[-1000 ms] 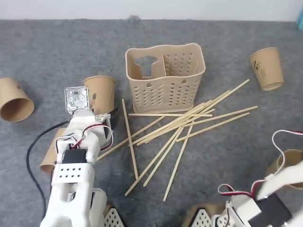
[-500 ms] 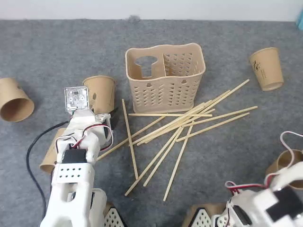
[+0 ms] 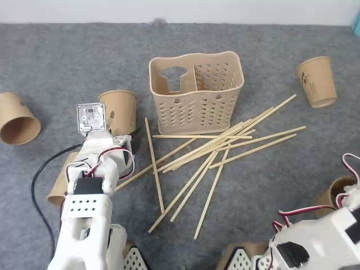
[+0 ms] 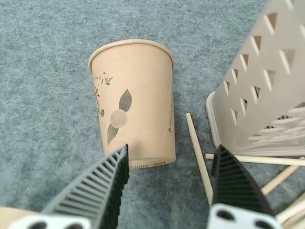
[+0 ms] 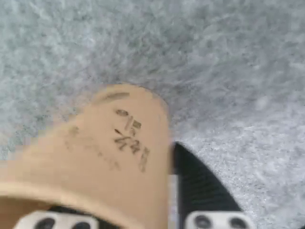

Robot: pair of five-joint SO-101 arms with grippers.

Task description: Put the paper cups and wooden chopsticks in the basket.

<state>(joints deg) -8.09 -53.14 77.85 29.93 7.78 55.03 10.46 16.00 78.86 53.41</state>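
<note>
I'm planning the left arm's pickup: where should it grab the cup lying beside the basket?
Grip the paper cup across its side walls near the base, coming from the base end. It lies on its side, base toward the open left gripper, with the basket close alongside.

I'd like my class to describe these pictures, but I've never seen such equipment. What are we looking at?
Two small white robot arms stand at a table covered in grey carpet. The overhead picture comes from a fixed camera; each close-up comes from a camera on one arm's wrist. On the carpet stands a beige perforated plastic basket, with loose wooden chopsticks before it and brown paper cups lying around. The left gripper, its black ridged fingers open, holds nothing and is close to a leaf-printed paper cup on its side. The right arm is at another cup; whether it grips that one, I cannot tell.
</note>
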